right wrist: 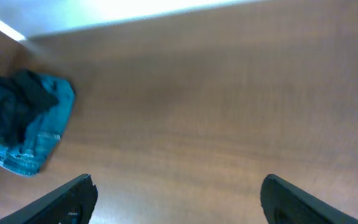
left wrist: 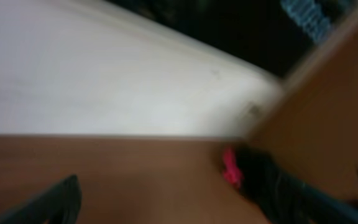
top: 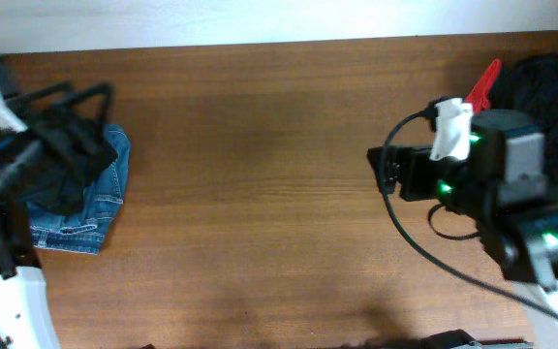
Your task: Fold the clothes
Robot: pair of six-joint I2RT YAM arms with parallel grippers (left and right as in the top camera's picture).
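Note:
A pile of dark garments (top: 548,85) lies at the far right edge of the table, and shows blurred in the left wrist view (left wrist: 272,186). Another dark garment (top: 61,179) lies crumpled on folded blue jeans (top: 100,208) at the left, also seen in the right wrist view (right wrist: 14,106). No white logo shows on either. My left gripper (top: 95,105) hovers over the left pile, blurred, open and empty (left wrist: 179,214). My right gripper (top: 376,167) is wide open and empty above bare table (right wrist: 179,199), pointing left.
A red clip-like piece (top: 487,82) sticks up beside the right dark pile, pink in the left wrist view (left wrist: 230,167). The wooden table (top: 260,194) meets a white wall (top: 260,19) at the back.

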